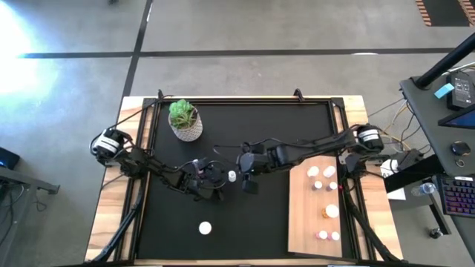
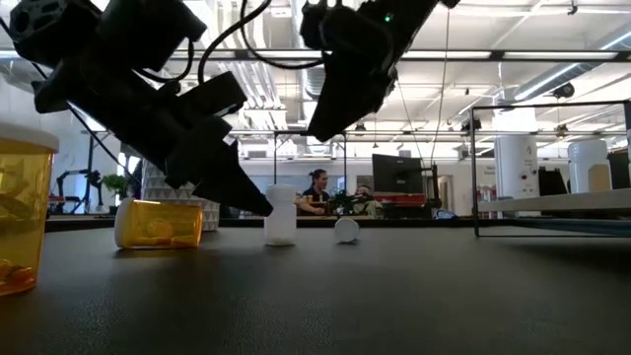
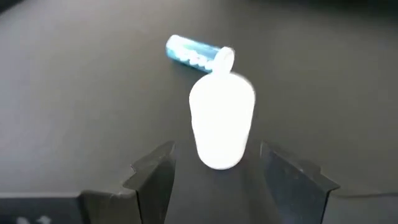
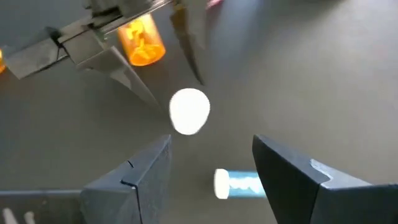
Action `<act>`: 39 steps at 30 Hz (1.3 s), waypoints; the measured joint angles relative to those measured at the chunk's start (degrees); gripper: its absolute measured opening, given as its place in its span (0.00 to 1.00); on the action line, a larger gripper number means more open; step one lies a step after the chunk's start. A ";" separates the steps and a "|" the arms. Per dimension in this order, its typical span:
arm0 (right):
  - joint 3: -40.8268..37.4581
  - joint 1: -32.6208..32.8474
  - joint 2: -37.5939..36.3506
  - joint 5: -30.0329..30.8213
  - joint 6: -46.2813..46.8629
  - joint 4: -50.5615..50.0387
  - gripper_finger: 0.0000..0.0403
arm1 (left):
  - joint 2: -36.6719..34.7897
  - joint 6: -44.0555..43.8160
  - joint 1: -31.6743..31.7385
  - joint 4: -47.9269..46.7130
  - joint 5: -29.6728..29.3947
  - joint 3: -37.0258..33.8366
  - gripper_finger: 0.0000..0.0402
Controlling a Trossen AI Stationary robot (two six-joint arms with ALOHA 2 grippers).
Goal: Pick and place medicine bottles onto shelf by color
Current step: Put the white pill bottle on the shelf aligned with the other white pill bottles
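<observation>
Closest to the table-level camera stands an amber bottle at the frame's edge, with a second amber bottle lying on its side farther back on the black mat. Past that, a white bottle stands upright mid-table. From overhead it is only a small pale dot between the two arms; the wrist cameras tell more. The left gripper hangs with its fingers spread to either side of the white bottle, not touching it. The right gripper hovers above a blue-banded bottle, also spread, holding nothing. The blue-banded bottle lies on its side just beyond the white one, something the table-level view barely hints at. The overhead camera shows the wooden board on the mat's right, carrying several small bottles, and a potted plant toward the back.
</observation>
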 joint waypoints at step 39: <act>-5.44 -2.23 9.74 -5.80 3.08 22.10 0.54 | 0.02 -0.03 0.64 -0.44 -0.20 -0.12 0.54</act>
